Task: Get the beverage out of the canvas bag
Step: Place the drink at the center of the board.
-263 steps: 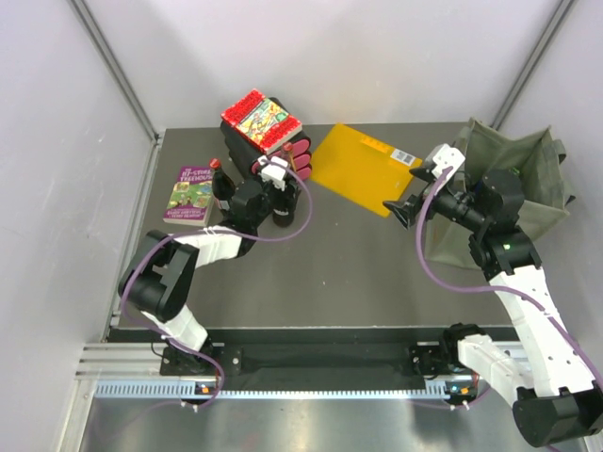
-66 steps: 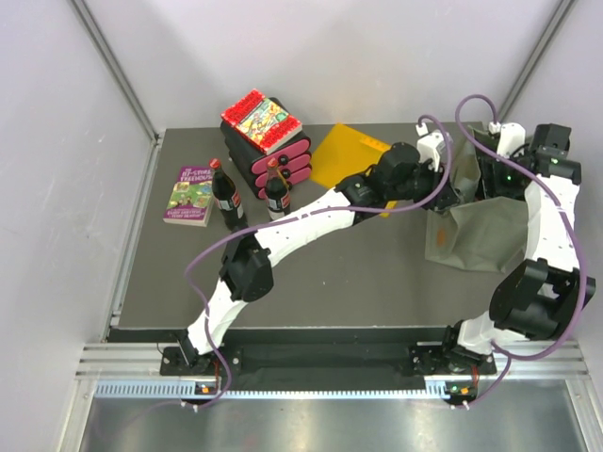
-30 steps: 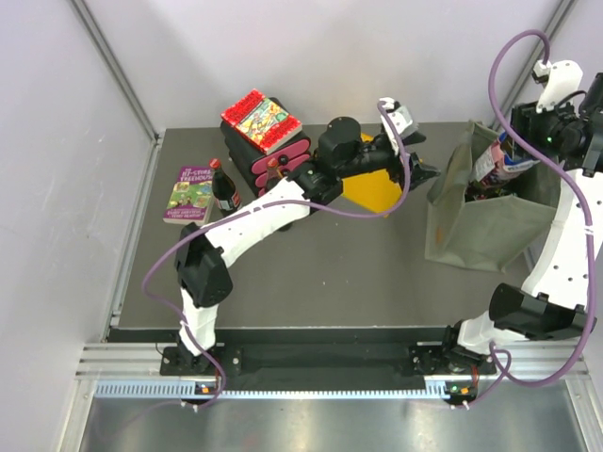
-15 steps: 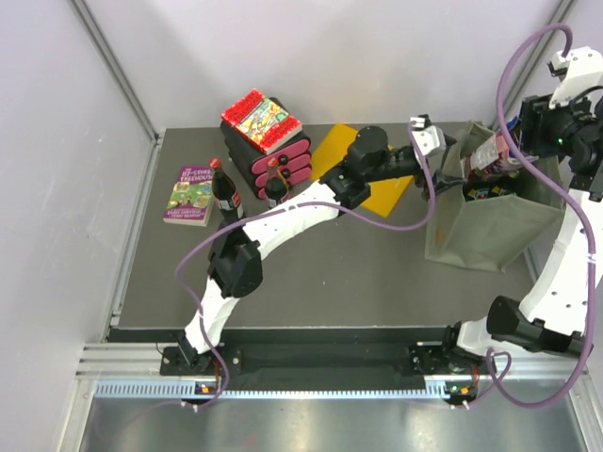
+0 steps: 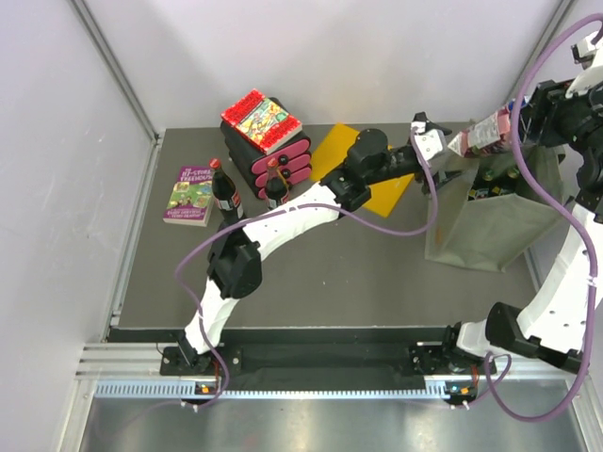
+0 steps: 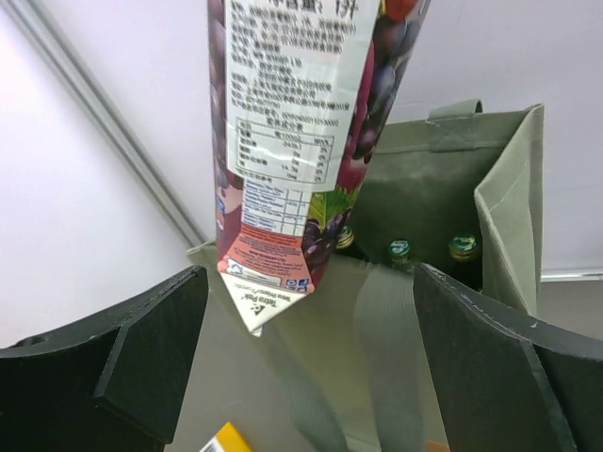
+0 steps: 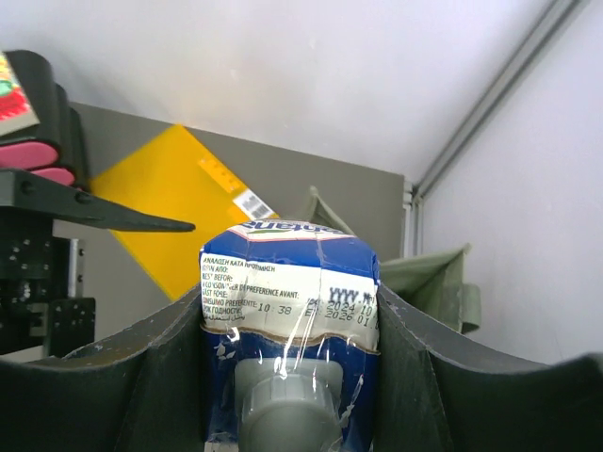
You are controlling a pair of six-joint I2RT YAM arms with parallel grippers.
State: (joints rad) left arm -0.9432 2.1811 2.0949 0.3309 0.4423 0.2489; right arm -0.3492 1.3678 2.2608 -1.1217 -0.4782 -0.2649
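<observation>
Beverage: juice carton (image 5: 483, 133) with a grape print, clear of the canvas bag (image 5: 485, 226) and hanging in the air over the bag's 11 o'clock corner in the top view, one base corner pointing left toward the left gripper
Right gripper: right gripper (image 7: 287, 311) clamped on the carton's cap end, one finger pressed to each side, the carton filling the gap between the jaws
Left gripper: left gripper (image 5: 441, 155) at the bag's 10 o'clock rim, jaws spread wide and holding nothing; the carton hangs beyond its fingers (image 6: 132, 358), apart from them; whether the gripper touches the cloth cannot be told
Bag: upright at 3 o'clock on the table (image 5: 283, 273), mouth open, sides slack
Inside the bag: green-capped bottles (image 6: 400, 250), three caps showing along the far wall in the left wrist view, their bodies lost in shadow
Cut off: the carton's upper part runs out at 12 o'clock of the left wrist view; the right arm's wrist passes the 3 o'clock edge of the top view
Blurred: the carton's screw cap at 6 o'clock of the right wrist view; the small print on the carton is too fine to read
Elsewhere: yellow folder (image 5: 349, 165) flat at 12 o'clock, partly covered by the left arm; cola bottles (image 5: 224, 193), two, upright at 10 o'clock; purple book (image 5: 190, 193) flat just at their 9 o'clock; black-and-pink stack (image 5: 273, 141) at 11 o'clock with a colourful book on top
</observation>
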